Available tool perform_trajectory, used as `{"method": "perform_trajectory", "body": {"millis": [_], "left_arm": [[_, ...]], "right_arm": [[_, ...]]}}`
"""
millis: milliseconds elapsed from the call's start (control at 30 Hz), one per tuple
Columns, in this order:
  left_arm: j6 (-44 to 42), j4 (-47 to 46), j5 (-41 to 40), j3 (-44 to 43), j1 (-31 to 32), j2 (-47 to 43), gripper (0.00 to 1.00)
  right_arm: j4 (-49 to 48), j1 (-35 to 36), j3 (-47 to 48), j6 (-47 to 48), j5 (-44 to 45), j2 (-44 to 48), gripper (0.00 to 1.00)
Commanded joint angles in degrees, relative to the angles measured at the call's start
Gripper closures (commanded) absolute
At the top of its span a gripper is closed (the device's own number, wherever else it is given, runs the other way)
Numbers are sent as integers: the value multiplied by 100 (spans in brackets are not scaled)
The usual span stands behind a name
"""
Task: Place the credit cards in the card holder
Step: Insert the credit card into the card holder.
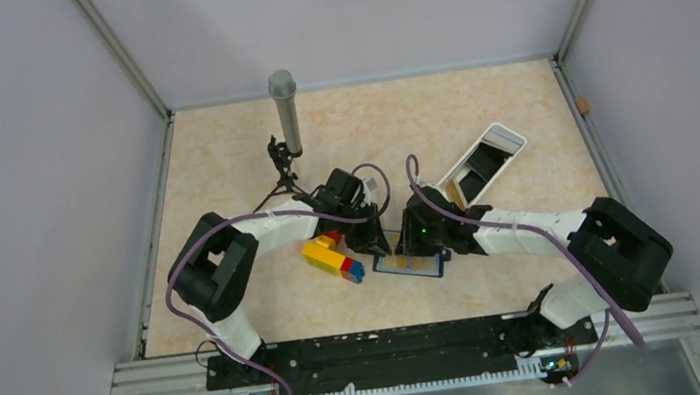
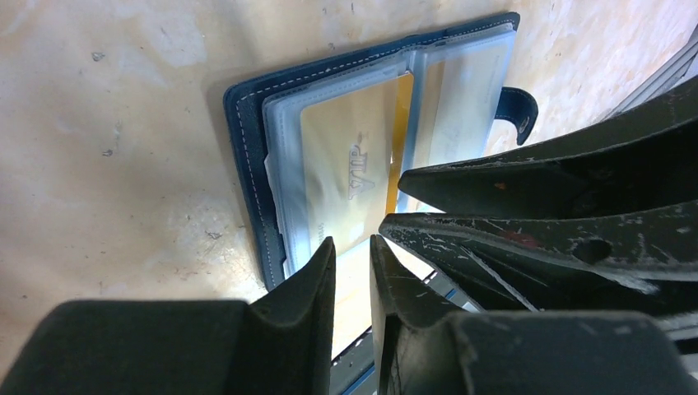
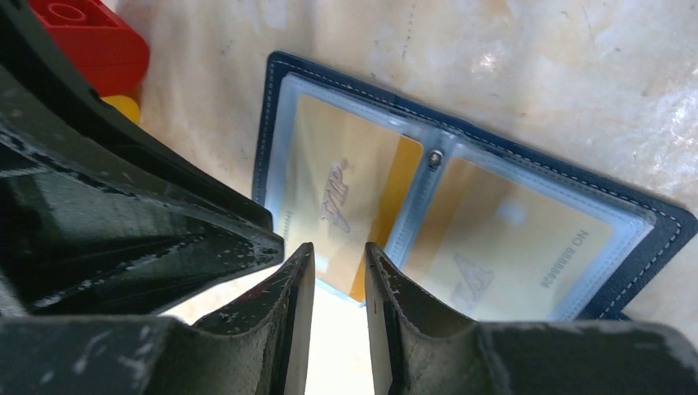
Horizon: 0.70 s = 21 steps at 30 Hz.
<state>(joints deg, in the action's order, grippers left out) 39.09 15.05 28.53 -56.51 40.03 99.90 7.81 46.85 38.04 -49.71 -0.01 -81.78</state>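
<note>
- two gold cards lie in the clear sleeves of the open navy wallet (image 1: 412, 264), flat on the table (image 1: 496, 270): the vip card (image 2: 346, 173) and a second card (image 3: 510, 239).
- left gripper (image 2: 352, 243) is at the wallet's 10 o'clock, fingers a narrow gap apart over the vip card; no pinch visible.
- right gripper (image 3: 339, 247) is at its 12 o'clock, fingers slightly spread at that card's edge.
- toy bricks (image 1: 333, 257) sit at the wallet's 9 o'clock, and a white tray (image 1: 483, 166) at 1 o'clock.

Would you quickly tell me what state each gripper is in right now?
Left gripper: jaws narrowly apart over the gold card; grip cannot be told.
Right gripper: jaws narrowly apart at that card's edge; grip cannot be told.
</note>
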Motion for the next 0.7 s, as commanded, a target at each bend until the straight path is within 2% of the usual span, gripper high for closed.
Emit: {"method": "perform_trajectory", "body": {"millis": [0, 167, 267, 333, 467, 533, 667], "left_arm": [[68, -257, 85, 92, 42, -84, 78], [147, -352, 107, 184, 40, -110, 78], [44, -173, -60, 124, 31, -237, 77], [-81, 47, -183, 34, 10, -320, 75], [-318, 447, -255, -208, -82, -512, 65], [-445, 694, -288, -350, -159, -610, 57], [-748, 1198, -357, -727, -289, -792, 46]], "right_arm": [[-401, 71, 281, -50, -65, -18, 72], [-581, 78, 241, -128, -42, -13, 73], [10, 66, 417, 68, 418, 173, 72], [430, -12, 542, 254, 670, 400, 67], [1062, -544, 712, 778, 653, 1090, 56], [1474, -894, 905, 1131, 610, 1397, 51], [2276, -1644, 1342, 1833, 657, 1464, 42]]}}
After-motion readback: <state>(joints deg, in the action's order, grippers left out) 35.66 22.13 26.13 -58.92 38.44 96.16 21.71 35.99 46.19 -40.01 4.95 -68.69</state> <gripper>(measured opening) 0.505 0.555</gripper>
